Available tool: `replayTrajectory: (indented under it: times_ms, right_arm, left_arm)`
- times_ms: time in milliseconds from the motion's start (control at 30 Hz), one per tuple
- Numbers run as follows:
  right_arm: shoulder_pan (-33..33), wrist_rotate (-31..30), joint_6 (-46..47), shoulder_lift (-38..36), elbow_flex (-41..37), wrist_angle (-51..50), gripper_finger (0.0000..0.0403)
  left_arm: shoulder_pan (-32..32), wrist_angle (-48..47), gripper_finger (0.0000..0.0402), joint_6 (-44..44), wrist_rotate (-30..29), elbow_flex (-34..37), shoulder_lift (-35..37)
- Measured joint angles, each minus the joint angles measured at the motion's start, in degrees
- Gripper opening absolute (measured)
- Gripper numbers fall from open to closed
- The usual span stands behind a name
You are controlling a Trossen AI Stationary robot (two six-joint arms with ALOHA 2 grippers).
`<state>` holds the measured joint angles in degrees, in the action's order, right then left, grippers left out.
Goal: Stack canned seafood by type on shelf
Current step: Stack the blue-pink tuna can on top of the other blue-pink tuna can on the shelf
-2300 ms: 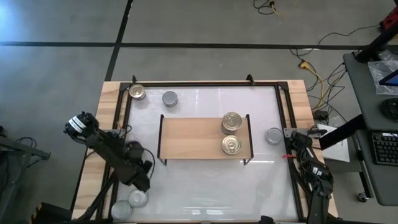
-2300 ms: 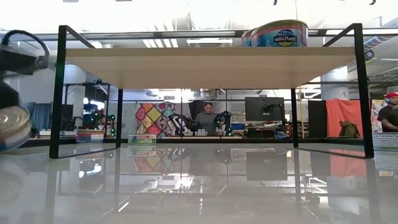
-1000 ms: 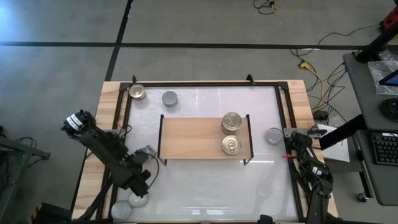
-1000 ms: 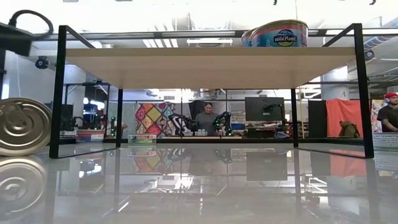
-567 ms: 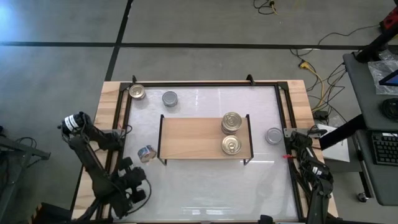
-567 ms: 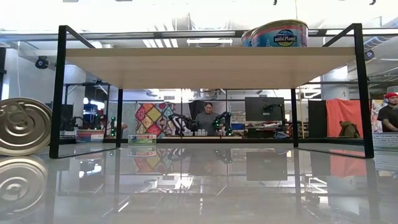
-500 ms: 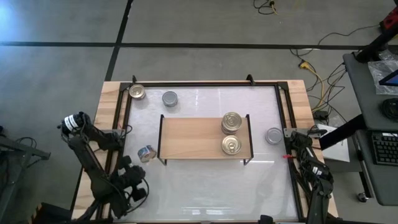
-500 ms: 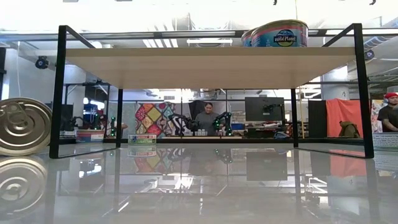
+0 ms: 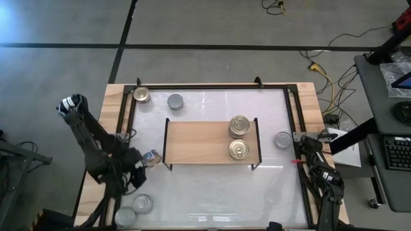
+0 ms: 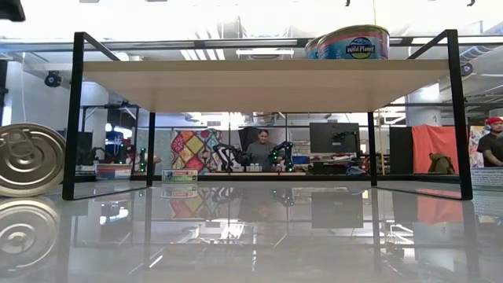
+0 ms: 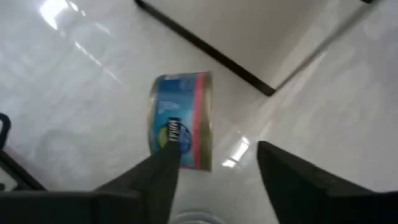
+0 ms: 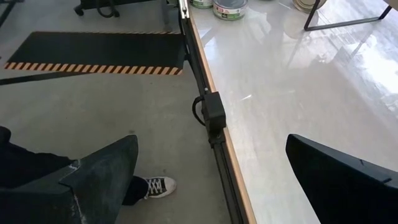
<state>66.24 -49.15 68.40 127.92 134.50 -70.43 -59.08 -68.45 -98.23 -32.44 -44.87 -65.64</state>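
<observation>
A moment ago my left claw was pulled back toward the table's near-left corner; now it has come up beside the shelf, close off the front left leg, with the tipped can just ahead of it. That can lies on its side on the white tabletop, touching nothing of mine, so it still has to be righted before it can join any stack.

In my left wrist view my fingers stand apart, with the can lying beyond the tips rather than between them, as far as the blur lets me judge. They hold nothing.

On the shelf's right end sit two gold-topped cans. My right claw waits off the shelf's right side, at the table edge, spread wide and empty.
</observation>
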Motion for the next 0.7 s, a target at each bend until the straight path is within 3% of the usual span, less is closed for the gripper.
replayTrajectory:
  times_ms: [267,500,700]
  right_arm:
    - [-0.16,-0.02,0.61,0.00,-0.02,-0.02,0.0400]
    - [-0.60,-0.39,0.59,0.00,-0.02,0.00,0.0400]
    - [-0.66,-0.39,0.84,0.00,-0.04,0.25,0.0400]
  left_arm:
    - [6.23,1.64,0.0297,3.60,1.28,3.63,4.67]
    - [13.56,6.04,0.0316,12.47,7.59,6.21,3.67]
    - [15.90,11.43,0.0316,16.24,10.75,8.75,3.83]
